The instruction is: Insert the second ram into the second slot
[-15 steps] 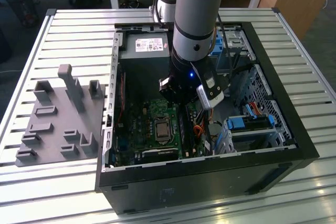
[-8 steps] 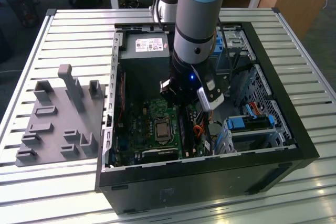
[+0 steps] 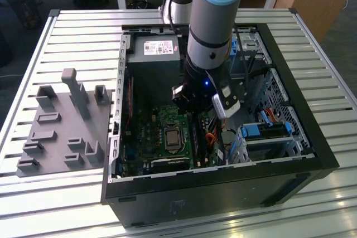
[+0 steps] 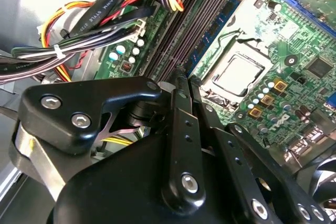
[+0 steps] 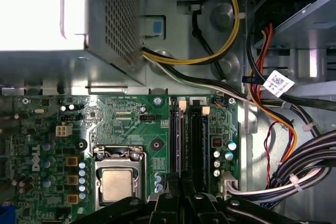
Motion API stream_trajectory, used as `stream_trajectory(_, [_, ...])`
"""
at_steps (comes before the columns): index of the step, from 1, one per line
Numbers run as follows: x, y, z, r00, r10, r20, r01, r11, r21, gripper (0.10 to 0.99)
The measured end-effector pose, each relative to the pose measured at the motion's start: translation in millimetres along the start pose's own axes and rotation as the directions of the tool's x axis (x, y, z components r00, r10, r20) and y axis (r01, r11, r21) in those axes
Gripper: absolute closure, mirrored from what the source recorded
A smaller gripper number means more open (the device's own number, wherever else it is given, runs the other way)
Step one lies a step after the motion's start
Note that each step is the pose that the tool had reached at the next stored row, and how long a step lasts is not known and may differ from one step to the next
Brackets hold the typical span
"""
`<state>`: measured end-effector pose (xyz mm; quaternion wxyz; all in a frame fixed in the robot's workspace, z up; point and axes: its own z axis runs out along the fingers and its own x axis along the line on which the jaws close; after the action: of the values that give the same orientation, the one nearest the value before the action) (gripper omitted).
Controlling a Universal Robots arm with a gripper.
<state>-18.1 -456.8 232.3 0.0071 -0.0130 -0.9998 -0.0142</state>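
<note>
The work stands at the seating stage, as I read it: the arm [image 3: 215,26] reaches down into the open computer case [image 3: 223,193] on the slatted counter [image 3: 72,37], and the pincer [image 4: 178,80] hovers low over the near end of the memory slots [image 5: 197,140], just beside the processor [image 4: 236,74]. In the second wrist view its two black fingers [image 4: 184,124] are drawn together to a narrow point with no gap showing, and I cannot tell whether anything thin is nipped between them. A thin blue stick, which I take to be the second ram [image 4: 220,22], stands on edge in the slot row on the processor side and runs right up to the pincer's tip; in the first wrist view the same bluish edge [image 5: 176,145] shows in the slot nearest the processor, while the slots further off look dark. Whether the stick is fully down and its end latches closed is not something these views settle. In my judgement, finishing this step calls for pressure straight down along the slot, with the stick kept upright and no sideways lean. The cable bundle [image 4: 94,19] lies near on the far side of the slots, close enough to snag. The grey parts tray [image 3: 61,121] sits outside the case, at the exterior view's left
</note>
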Motion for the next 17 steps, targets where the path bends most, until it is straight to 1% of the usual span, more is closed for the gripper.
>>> stream_trajectory(5, [-0.1, -0.1, 3.9, 1.0, -0.005, -0.0002, 0.005, 1.0, 0.0, 0.949])
stream_trajectory(9, [-0.6, -0.2, 7.0, 1.0, -0.009, -0.0023, 0.009, 1.0, 0.0, 0.949])
stream_trajectory(17, [-3.6, -0.2, 8.6, 0.9999, -0.015, -0.0031, 0.015, 0.9999, 0.0, 0.949])
